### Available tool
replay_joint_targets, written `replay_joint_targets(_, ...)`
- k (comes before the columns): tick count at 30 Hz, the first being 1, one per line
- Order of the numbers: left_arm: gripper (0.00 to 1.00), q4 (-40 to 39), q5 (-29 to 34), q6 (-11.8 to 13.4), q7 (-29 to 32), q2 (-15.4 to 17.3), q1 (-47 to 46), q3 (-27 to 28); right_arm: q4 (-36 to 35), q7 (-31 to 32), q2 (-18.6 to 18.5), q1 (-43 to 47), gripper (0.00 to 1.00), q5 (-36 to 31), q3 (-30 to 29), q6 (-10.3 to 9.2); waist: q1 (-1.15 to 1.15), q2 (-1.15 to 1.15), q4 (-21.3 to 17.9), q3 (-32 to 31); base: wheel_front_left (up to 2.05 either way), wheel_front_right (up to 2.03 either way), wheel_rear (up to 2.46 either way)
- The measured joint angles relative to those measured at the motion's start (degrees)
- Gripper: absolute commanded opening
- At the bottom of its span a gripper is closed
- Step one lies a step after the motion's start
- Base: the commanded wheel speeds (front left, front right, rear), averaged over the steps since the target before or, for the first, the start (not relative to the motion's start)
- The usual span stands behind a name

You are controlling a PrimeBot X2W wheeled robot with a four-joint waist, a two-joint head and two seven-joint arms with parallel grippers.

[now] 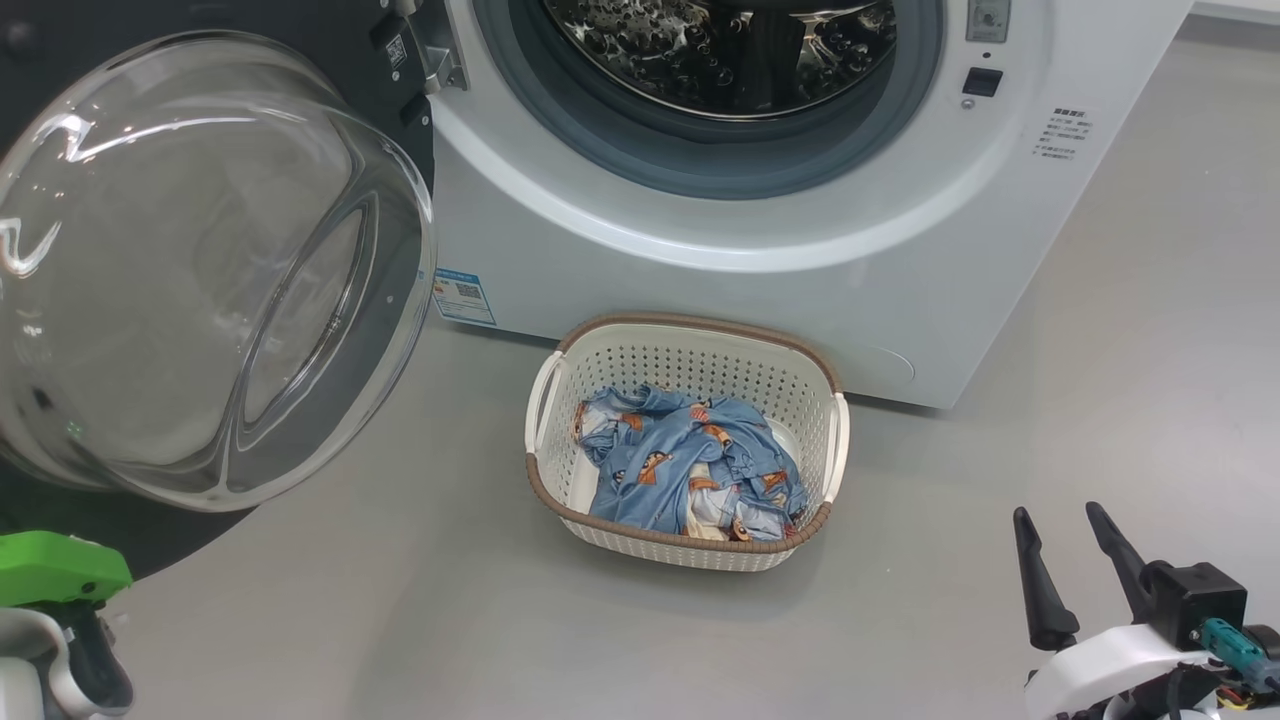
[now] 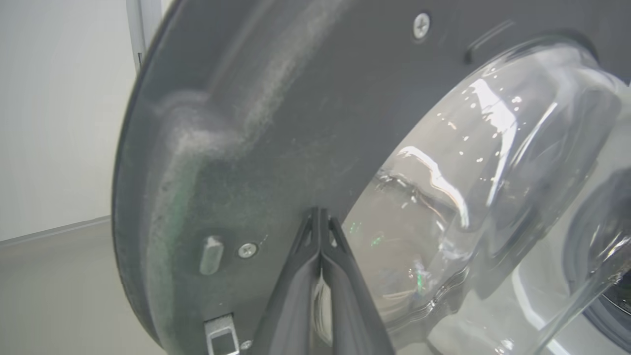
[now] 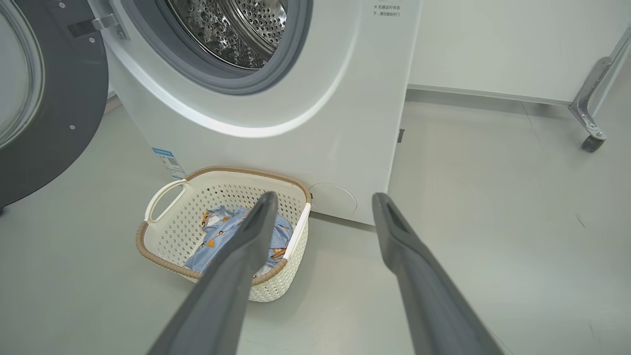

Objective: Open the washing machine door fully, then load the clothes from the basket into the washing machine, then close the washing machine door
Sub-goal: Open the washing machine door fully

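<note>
The washing machine (image 1: 700, 280) (image 3: 296, 123) has its steel drum (image 1: 720, 50) exposed. The washing machine door (image 1: 300, 30) (image 3: 59, 123) is swung out to the left, and its glass porthole (image 1: 200, 270) bulges toward me. My left gripper (image 2: 319, 213) is shut on nothing, with its tips at the door's dark inner face (image 2: 271, 123) beside the glass. The basket (image 1: 700, 322) (image 3: 236, 170) stands on the floor against the machine's front. In it lie the clothes (image 1: 690, 460) (image 3: 217, 236), light blue and crumpled. My right gripper (image 1: 1058, 515) (image 3: 324, 197) is open, low and to the right of the basket.
Grey floor lies all around the basket. A blue label (image 1: 463, 296) marks the machine's lower left corner. In the right wrist view, a metal leg with a caster (image 3: 589, 143) stands by the far wall. My left arm's green part (image 1: 50, 565) is in front of the door.
</note>
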Motion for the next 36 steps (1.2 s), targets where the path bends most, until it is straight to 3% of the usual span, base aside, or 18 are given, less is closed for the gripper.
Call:
replay_joint_targets(8,0.0,2.13,-0.02,0.0,-1.74,-0.3,-0.94,0.62,0.48,0.0,0.21,-0.19,1.0,0.38,0.77,0.0,0.0,0.0,-0.83,-0.77,0.0,0.0,0.0)
replay_joint_targets(14,0.0,-1.33,-0.16,-0.04,-3.25,-0.98,-1.2,0.27,0.62,0.0,0.4,-0.63,1.0,0.97,0.68,0.0,0.0,0.0,-1.33,-1.43,0.0,0.0,0.0)
replay_joint_targets(17,0.5,-4.09,0.11,-0.78,-3.5,-1.03,-1.13,-0.66,0.88,0.0,0.86,-0.68,1.0,1.05,1.35,0.0,0.0,0.0,-1.71,-1.83,0.0,0.0,0.0)
replay_joint_targets(18,0.78,-5.13,0.51,-1.02,-3.57,-1.03,-1.12,-1.31,0.93,0.0,1.04,-0.71,1.0,1.05,1.59,0.0,0.0,0.0,-1.87,-1.98,0.0,0.0,0.0)
replay_joint_targets(19,0.97,-6.25,1.11,-1.1,-3.97,-1.04,-1.1,-1.99,0.96,0.0,1.19,-0.72,1.0,1.07,1.86,0.0,0.0,0.0,-2.06,-2.14,0.0,0.0,0.0)
replay_joint_targets(26,1.0,-15.13,4.68,-1.77,-4.54,-0.86,-0.34,-4.2,0.98,0.0,1.32,-1.17,1.0,1.38,2.93,0.0,0.0,0.0,-3.96,-3.15,0.0,0.0,0.0)
replay_joint_targets(32,1.0,-20.93,5.7,-5.1,-4.71,-0.94,1.59,-8.6,0.49,0.0,1.59,-1.98,1.0,1.38,4.6,0.0,0.0,0.0,-6.56,-4.0,0.0,0.0,0.0)
replay_joint_targets(36,1.0,-19.57,6.12,-6.65,-4.7,-1.15,5.44,-11.46,0.43,0.0,1.7,-2.17,1.0,1.37,6.28,0.0,0.0,0.0,-8.86,-4.6,0.0,0.0,0.0)
